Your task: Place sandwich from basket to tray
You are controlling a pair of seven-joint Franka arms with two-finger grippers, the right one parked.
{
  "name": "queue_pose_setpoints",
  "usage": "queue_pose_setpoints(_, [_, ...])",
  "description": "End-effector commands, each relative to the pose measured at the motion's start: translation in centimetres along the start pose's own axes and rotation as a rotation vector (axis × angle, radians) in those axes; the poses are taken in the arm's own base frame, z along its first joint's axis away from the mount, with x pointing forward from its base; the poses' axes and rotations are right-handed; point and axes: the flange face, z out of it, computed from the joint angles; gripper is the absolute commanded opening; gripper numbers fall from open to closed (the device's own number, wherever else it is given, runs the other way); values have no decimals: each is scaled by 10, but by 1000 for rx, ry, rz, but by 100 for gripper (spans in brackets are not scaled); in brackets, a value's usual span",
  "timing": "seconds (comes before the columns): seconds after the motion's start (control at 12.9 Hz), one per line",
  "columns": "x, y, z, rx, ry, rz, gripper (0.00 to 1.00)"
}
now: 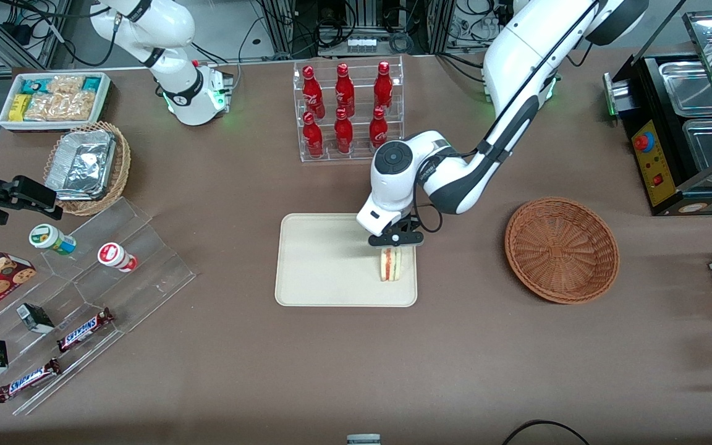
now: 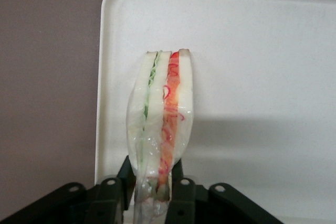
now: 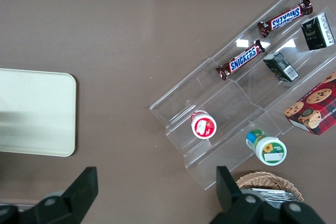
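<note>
The sandwich (image 1: pixel 390 264) is a wrapped wedge of white bread with green and red filling along its cut edge (image 2: pixel 163 114). My gripper (image 1: pixel 393 242) is opening around it, the black fingers (image 2: pixel 182 187) letting go of both bread faces. It is at the cream tray (image 1: pixel 319 259), at the corner nearest the front camera and toward the working arm's end; I cannot tell whether it touches the tray surface. The reddish-brown wicker basket (image 1: pixel 561 249) sits beside the tray toward the working arm's end, with nothing in it.
A clear rack of red cola bottles (image 1: pixel 348 110) stands farther from the front camera than the tray. An acrylic display with candy bars and cups (image 1: pixel 84 296), a foil-filled wicker basket (image 1: pixel 87 165) and a white snack bin (image 1: pixel 54 99) lie toward the parked arm's end. A black warmer cabinet (image 1: pixel 683 123) stands past the basket.
</note>
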Motion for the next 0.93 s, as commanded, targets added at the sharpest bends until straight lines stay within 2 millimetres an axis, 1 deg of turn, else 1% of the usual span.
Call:
queue_pose_setpoints(0.0, [7,7,-9,-8,31,-16,100])
queue_pose_setpoints(0.16, [21,0,-32,-3,56,-39,100])
queue_pose_setpoints(0.23, [23,-3,-47,17,65,-42,100])
queue_pose_setpoints(0.39, [28,-14,-95,46,98,-65,100])
queue_pose_setpoints(0.54, [29,-25,-141,44,100,-107,100])
queue_pose_setpoints(0.62, [40,-46,-162,64,108,-150,100])
queue_pose_setpoints(0.7, [42,-61,-186,80,110,-180,100])
queue_pose_setpoints(0.78, [47,-82,-207,101,100,-195,100])
queue_pose_setpoints(0.85, [53,-108,-228,116,76,-180,100])
